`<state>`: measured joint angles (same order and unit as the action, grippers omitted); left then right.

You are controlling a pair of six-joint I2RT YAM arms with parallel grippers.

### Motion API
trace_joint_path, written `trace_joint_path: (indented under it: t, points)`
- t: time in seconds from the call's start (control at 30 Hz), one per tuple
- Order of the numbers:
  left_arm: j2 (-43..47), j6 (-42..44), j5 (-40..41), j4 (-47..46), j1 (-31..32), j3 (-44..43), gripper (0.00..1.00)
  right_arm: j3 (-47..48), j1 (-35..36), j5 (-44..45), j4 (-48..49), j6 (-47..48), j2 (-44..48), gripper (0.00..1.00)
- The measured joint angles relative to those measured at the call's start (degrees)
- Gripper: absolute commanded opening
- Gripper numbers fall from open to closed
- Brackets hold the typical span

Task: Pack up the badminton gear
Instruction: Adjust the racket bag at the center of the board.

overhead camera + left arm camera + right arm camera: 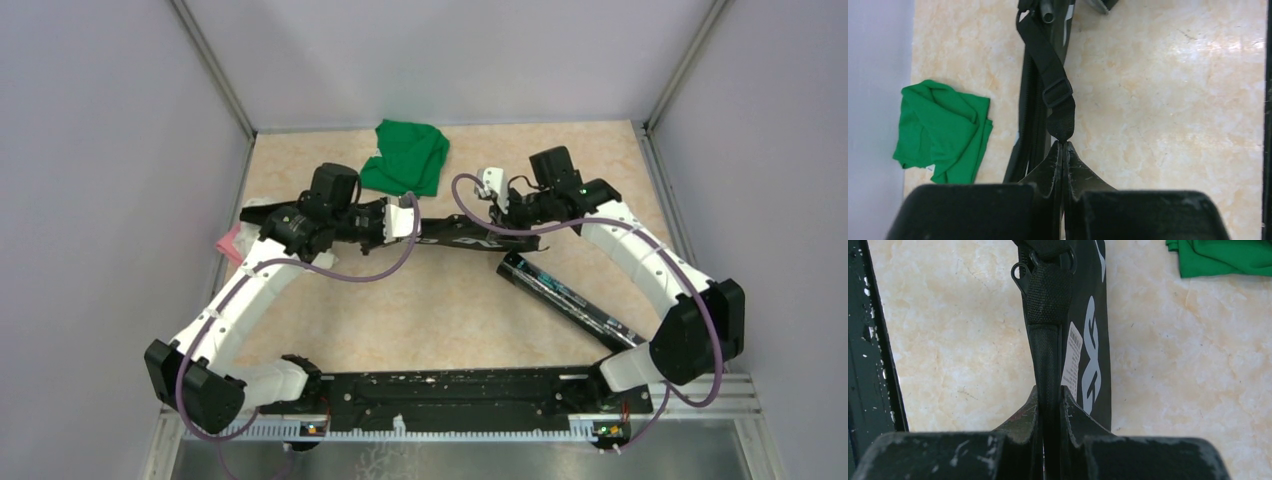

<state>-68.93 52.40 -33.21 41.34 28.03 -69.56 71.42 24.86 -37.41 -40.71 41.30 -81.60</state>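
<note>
My left fingers (1049, 167) are closed tight on the black webbing strap (1060, 117), pinching it just below its plastic buckle. The strap runs away from me to the long black racket bag with white lettering (468, 240). My right fingers (1074, 416) are clamped on a black padded strip (1046, 355) at the bag's other end, beside a white label and below a metal ring.

From above, the bag stretches between my two wrists across the middle of the beige marbled table (440, 320). It looks held taut, though I cannot tell whether it is off the surface.

A long black tube with teal lettering (568, 298) lies slanted on the table just beside the bag's right end, towards my right arm. A crumpled green cloth (405, 158) sits at the far edge, near the bag but apart from it. A bit of pink cloth (231, 244) shows by the left wall, behind my left arm.
</note>
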Motion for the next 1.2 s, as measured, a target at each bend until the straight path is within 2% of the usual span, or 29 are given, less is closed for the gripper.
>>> trace_joint_path:
  t: [0.5,0.8,0.83,0.97,1.13,1.17,1.2]
  points:
    - [1.0,-0.2,-10.8,7.3,-0.6,-1.1,0.00,0.7,-0.2,2.4,0.8,-5.0,-0.7,0.00]
    - [-0.8,0.1,-10.5,5.3,1.4,4.8,0.09,2.3,-0.2,3.6,0.9,-7.9,-1.9,0.00]
    - [-1.7,0.3,-10.2,4.7,1.9,5.2,0.12,2.6,-0.2,3.7,0.7,-8.1,-2.1,0.00]
    - [-4.0,0.6,-9.3,2.3,2.8,6.8,0.41,3.3,-0.1,3.8,0.7,-8.4,-2.6,0.00]
    - [-5.1,-0.1,-7.6,0.6,3.7,7.1,0.88,3.4,-0.1,3.9,1.6,-8.5,-2.9,0.00]
    - [-5.1,-0.2,-7.1,0.5,3.8,7.1,0.96,3.4,-0.1,3.9,1.9,-8.5,-2.9,0.00]
    - [-5.1,-0.5,-6.5,0.4,4.0,7.0,0.98,3.4,-0.1,3.9,2.1,-8.5,-2.9,0.00]
